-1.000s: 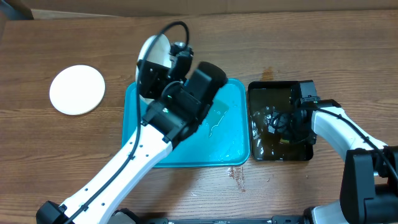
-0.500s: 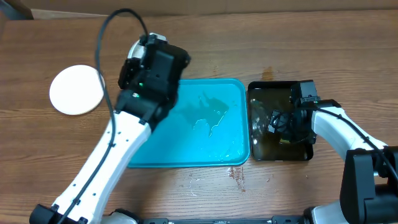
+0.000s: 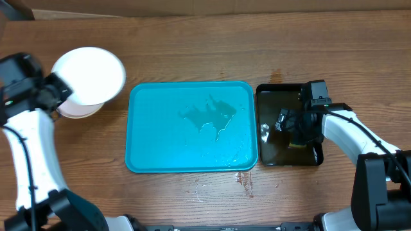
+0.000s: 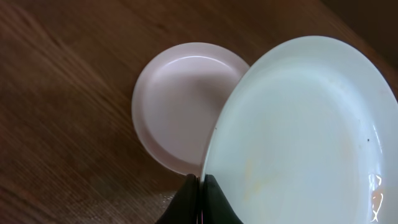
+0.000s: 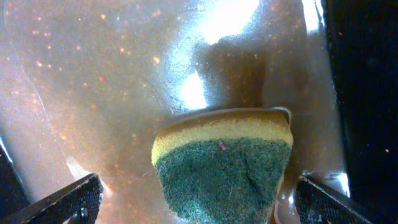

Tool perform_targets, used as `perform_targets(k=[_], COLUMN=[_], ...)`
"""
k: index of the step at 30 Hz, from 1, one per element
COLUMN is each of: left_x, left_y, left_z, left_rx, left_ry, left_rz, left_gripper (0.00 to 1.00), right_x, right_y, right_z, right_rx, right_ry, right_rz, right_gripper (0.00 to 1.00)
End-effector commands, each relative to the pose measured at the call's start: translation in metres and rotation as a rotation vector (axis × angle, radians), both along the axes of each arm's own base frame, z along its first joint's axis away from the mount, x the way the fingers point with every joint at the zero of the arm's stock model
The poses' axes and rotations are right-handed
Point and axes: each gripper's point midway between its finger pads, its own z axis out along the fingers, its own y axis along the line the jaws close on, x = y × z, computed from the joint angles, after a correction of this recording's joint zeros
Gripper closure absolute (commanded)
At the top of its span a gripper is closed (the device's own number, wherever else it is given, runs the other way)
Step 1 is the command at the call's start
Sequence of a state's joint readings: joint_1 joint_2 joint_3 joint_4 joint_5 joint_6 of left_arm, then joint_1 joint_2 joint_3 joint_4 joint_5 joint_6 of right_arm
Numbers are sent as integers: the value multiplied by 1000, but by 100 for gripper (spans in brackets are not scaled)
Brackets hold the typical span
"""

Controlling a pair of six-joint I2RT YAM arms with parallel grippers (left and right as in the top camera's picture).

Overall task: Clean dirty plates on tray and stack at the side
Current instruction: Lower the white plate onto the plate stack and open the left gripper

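Tray [image 3: 160,144], turquoise, set at middle of bench [image 3: 212,45], water pooled on its floor. Just right of it, black tray [image 3: 270,157] filled with brown water. Right hand [image 5: 199,214] spread wide there, sponge [image 5: 224,162] lying between fingers, not clamped. Further off at left, white plate [image 4: 298,137] pinched by rim in left hand [image 4: 200,196], held tilted above second plate [image 4: 180,106], which is laid flat on bench.

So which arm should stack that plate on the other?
Left. The left hand pinches the held plate over the resting plate; the right hand is away by the sponge in the black tray.
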State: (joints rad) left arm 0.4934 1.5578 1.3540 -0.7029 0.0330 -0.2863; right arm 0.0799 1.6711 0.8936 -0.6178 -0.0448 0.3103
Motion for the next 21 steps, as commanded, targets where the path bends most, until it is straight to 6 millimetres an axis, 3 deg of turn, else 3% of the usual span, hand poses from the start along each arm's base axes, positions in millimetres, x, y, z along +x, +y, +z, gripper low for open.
perform_targets(k=[1, 6, 11, 18, 20, 21], left_x=[-4, 3, 19, 29, 29, 29], left_y=[31, 59, 69, 76, 78, 78], left_z=[-28, -67, -94, -117, -125, -129], left_rx=[-135, -155, -155, -155, -154, -157], left_ry=[-11, 11, 10, 14, 27, 31], left_rz=[104, 153, 151, 150, 152, 152], left_gripper=[96, 96, 96, 96, 95, 89], right_x=[-7, -7, -7, -7, -7, -7], right_y=[3, 3, 3, 3, 3, 3], right_z=[-9, -9, -9, -9, -9, -9], right_rx=[21, 21, 21, 21, 21, 21], right_ry=[27, 27, 27, 27, 27, 27], right_rz=[2, 2, 2, 2, 2, 2], right_gripper=[0, 0, 0, 0, 0, 0])
